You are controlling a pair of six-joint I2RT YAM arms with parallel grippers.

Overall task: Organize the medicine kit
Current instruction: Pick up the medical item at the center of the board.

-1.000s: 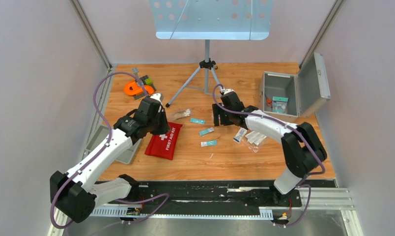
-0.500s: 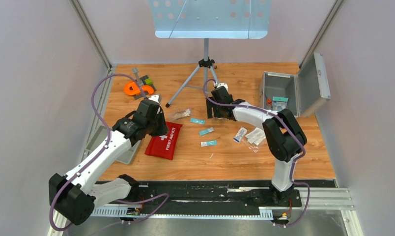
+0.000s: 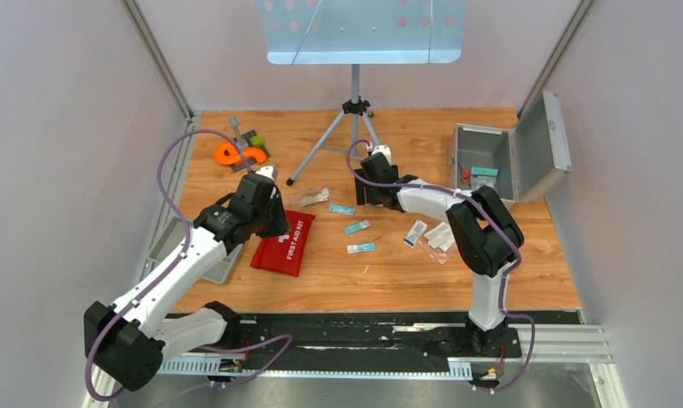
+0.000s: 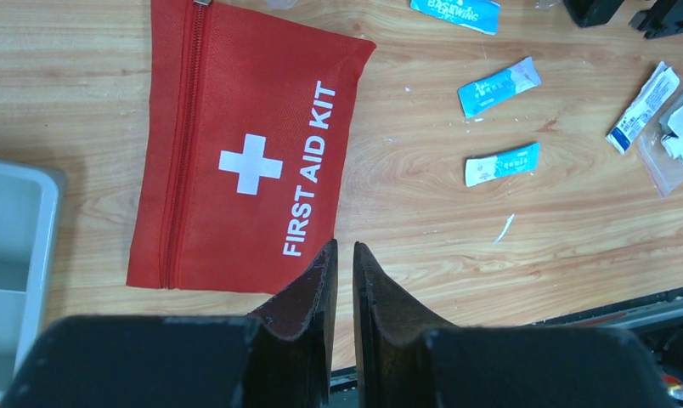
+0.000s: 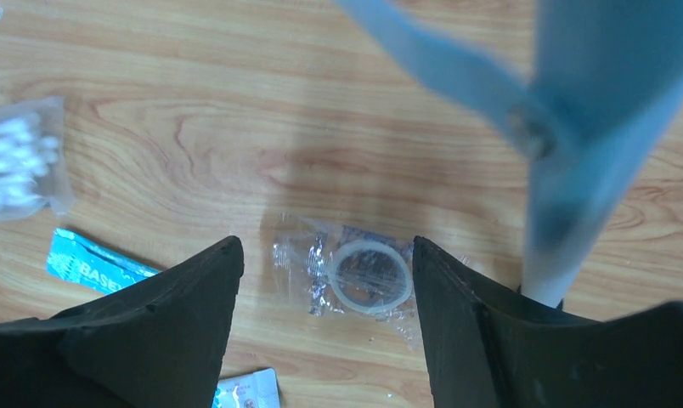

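Over in the far right corner, the aluminium medicine kit (image 3: 542, 144) sits with lid open. The right gripper (image 5: 321, 246) hovers, fingers spread, above a clear ring packet (image 5: 364, 276); the left gripper (image 4: 344, 246), its 2 fingers nearly together and empty, hangs over the red first-aid pouch (image 4: 245, 144).

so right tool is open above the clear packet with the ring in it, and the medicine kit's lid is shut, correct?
One thing is off: the medicine kit has its lid open, not shut. The top external view shows it swung aside, with items inside the case. The rest holds: the right tool is open above the clear packet with the ring in it, as the right wrist view shows.
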